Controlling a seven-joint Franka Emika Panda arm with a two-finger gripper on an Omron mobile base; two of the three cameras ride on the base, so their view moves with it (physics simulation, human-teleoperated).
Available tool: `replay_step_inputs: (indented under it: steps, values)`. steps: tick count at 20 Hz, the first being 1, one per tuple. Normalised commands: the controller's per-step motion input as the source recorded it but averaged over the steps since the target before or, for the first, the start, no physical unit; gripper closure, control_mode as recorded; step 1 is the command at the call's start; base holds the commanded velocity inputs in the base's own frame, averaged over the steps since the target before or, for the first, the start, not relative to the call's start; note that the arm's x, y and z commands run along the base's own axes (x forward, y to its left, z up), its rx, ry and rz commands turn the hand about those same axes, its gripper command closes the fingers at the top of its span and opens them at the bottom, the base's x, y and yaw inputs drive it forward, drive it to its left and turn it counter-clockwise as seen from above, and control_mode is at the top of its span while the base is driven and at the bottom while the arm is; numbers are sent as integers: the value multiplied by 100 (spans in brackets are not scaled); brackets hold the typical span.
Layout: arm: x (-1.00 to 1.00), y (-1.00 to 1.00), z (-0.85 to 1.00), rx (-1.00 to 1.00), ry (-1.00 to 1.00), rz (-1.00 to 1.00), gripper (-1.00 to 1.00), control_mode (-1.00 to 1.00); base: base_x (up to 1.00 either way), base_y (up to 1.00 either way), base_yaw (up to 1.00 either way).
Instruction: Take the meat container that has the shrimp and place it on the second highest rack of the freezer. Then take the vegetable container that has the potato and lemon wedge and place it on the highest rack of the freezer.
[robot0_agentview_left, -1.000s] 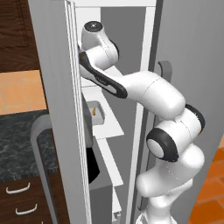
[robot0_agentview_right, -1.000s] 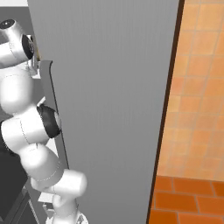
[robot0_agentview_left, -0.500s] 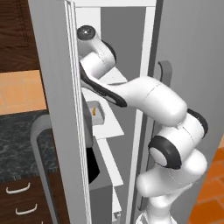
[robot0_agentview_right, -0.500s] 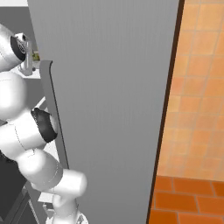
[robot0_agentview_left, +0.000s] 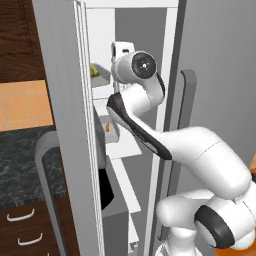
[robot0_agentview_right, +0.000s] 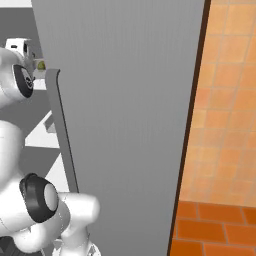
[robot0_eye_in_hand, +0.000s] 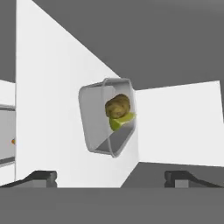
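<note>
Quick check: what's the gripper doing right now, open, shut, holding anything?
Gripper: open and holding nothing; the fingers stand wide apart, short of the vegetable container with the potato and lemon wedge on the freezer's highest rack.

Since the earlier pictures, the arm is drawn back. In the left base view its wrist joint, seen earlier near the top left of the opening, is now set lower and closer to the middle, and the upper link is folded more steeply below it. The vegetable container, earlier hidden, is now seen on the highest rack, just left of the hand. In the right base view the wrist is shifted down and inward, and the hand is now exposed beside the door edge.
</note>
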Motion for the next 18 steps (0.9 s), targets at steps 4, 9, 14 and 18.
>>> replay_step_inputs:
  steps: [4, 9, 14, 18]
  values:
    - [-100, -3, 15, 0, -20, 3, -100, -100, 0, 0, 0]
    - [-100, -28, 0, 5, -6, 0, -100, -100, 0, 0, 0]
    - [-100, -38, 0, 8, -8, 0, -100, -100, 0, 0, 0]
    - [-100, -37, -20, 3, 0, 0, -100, -100, 0, 0, 0]
